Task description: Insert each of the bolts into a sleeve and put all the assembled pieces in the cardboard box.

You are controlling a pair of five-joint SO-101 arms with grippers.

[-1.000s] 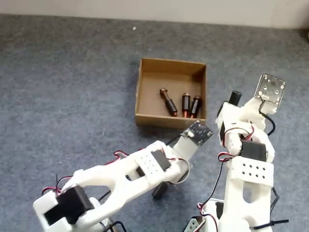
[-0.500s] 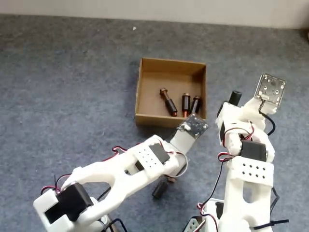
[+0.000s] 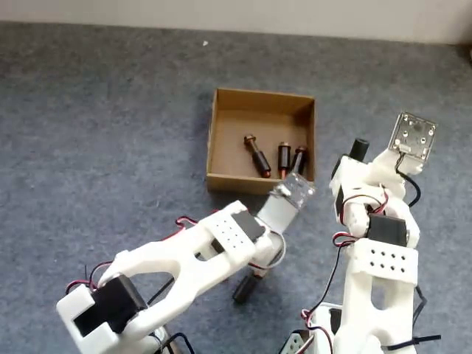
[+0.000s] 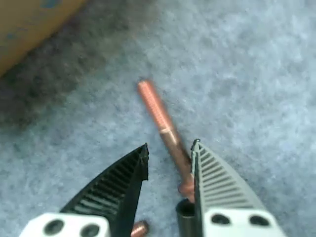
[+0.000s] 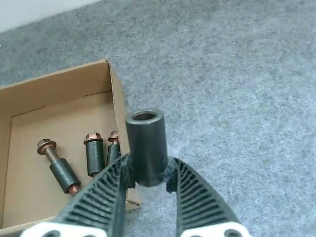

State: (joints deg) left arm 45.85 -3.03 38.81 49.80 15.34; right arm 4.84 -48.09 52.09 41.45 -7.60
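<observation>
The left gripper (image 4: 170,145) hangs spread over a loose bolt (image 4: 159,118) that lies flat on the grey tabletop (image 3: 110,110) just outside the box (image 3: 243,181). The shank runs between the jaws, closer to one of them, with the threaded end pointing away and the head back near the gripper's base. The step in hand looks like the pick of this bolt. To do it well, the gripper should probably shift sideways a little so the shank sits centred, then drop until the tips brush the tabletop. It should close on the plain shank near the head, not on the thread, leaving the thread free to enter a sleeve. A round bolt may roll if one jaw meets it first, so a slow close seems wise. A spare sleeve (image 4: 185,217) lies right by the bolt head and could get nudged. The right gripper (image 5: 148,162) pinches a sleeve (image 5: 145,140) by one end, open bore facing away from it, beside the box, where three assembled pieces (image 3: 284,158) lie. The bolt will need bringing thread-first to that bore.
</observation>
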